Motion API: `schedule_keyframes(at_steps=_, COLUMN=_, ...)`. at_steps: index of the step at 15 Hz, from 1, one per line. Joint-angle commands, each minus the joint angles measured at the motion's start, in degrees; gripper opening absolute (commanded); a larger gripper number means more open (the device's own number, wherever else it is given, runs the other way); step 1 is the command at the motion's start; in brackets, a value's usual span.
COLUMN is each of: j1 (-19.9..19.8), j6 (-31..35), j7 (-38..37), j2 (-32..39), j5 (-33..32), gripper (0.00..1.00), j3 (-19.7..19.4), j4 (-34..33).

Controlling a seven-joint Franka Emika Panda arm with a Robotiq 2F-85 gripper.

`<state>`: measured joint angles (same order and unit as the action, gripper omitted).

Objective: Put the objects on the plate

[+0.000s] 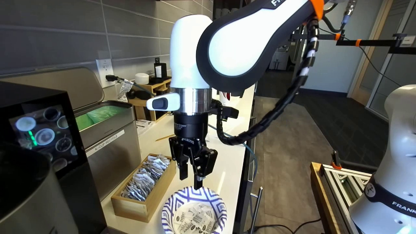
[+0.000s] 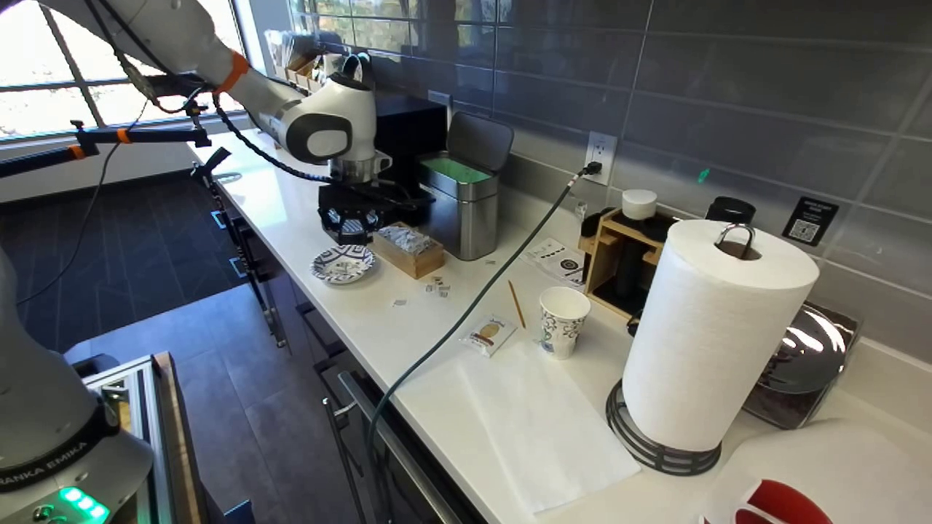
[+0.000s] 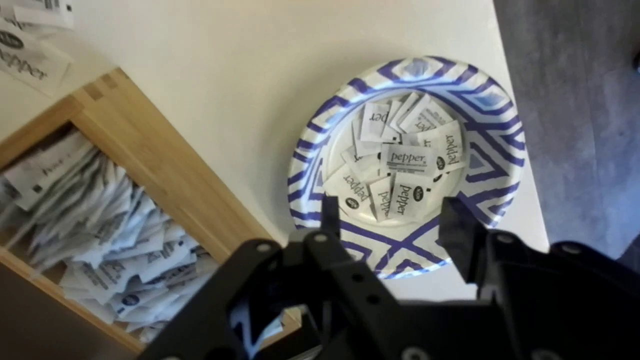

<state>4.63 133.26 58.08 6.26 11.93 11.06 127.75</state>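
The plate (image 1: pixel 219 203) is round and white with a blue pattern, and it lies near the counter's edge. It also shows in an exterior view (image 2: pixel 320 271) and in the wrist view (image 3: pixel 500 145). Several white pepper packets (image 3: pixel 407 159) lie in it. My gripper (image 3: pixel 390 210) is open and empty; its fingers are above the plate's near part in the wrist view. In an exterior view it (image 1: pixel 191 180) hangs above the plate's far rim, apart from it. Several loose packets (image 2: pixel 437 286) lie on the counter and show in the wrist view's top left corner (image 3: pixel 27 57).
A wooden tray (image 1: pixel 159 191) full of packets stands beside the plate. A steel bin (image 1: pixel 113 152) with an open lid stands behind it. A black machine (image 1: pixel 35 107) is at the left. A cable (image 2: pixel 466 313), paper cup (image 2: pixel 562 324) and paper towel roll (image 2: pixel 717 335) are farther along the counter.
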Motion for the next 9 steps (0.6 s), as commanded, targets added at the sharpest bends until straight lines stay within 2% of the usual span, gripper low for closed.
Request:
schedule_keyframes(at_steps=1, j1=-0.7, j6=3.2, j7=-8.0, j2=2.6, j5=-0.8, gripper=0.86, j3=-2.8, j4=-0.9)
schedule_keyframes(at_steps=3, j1=-1.8, j6=5.8, j7=-11.6, j2=4.3, j5=-0.7, gripper=0.99, j3=-4.5, j4=-1.3)
schedule_keyframes(at_steps=9, j1=-3.7, j6=14.4, j7=-26.9, j2=7.5, j5=-4.0, gripper=1.00, j3=-8.2, j4=0.2)
